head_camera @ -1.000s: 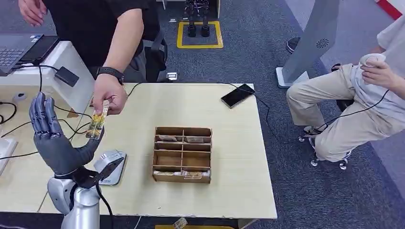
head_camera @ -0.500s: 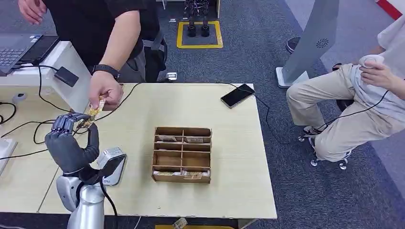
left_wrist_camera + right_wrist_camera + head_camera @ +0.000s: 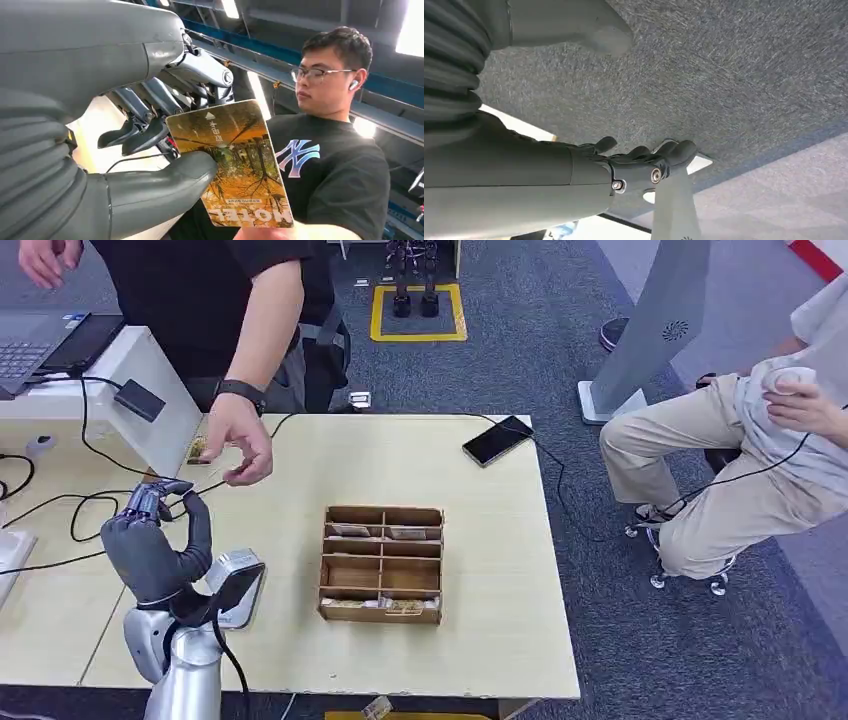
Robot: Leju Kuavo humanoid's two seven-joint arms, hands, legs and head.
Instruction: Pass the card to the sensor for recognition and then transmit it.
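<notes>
Left hand raised over near-left part of the counter, thumb and fingers pinching the card; wrist view shows card w/ autumn-tree print, thumb pressed on one face, dark fingers behind the other. In head view card itself hidden behind curled fingers, edge-on at best. Sensor, small grey box w/ dark tilted top, sits on counter just right of the left wrist, not touching the hand. Person's hand w/ black wristband hovers just beyond the left hand, far side, fingers loose, apart from the card. Wooden organiser w/ compartments at counter centre, some cards in far and near rows. Phone at far-right of counter, cable attached. Second person seated right of counter. Right hand hanging over grey carpet, fingers open, holding nothing.
</notes>
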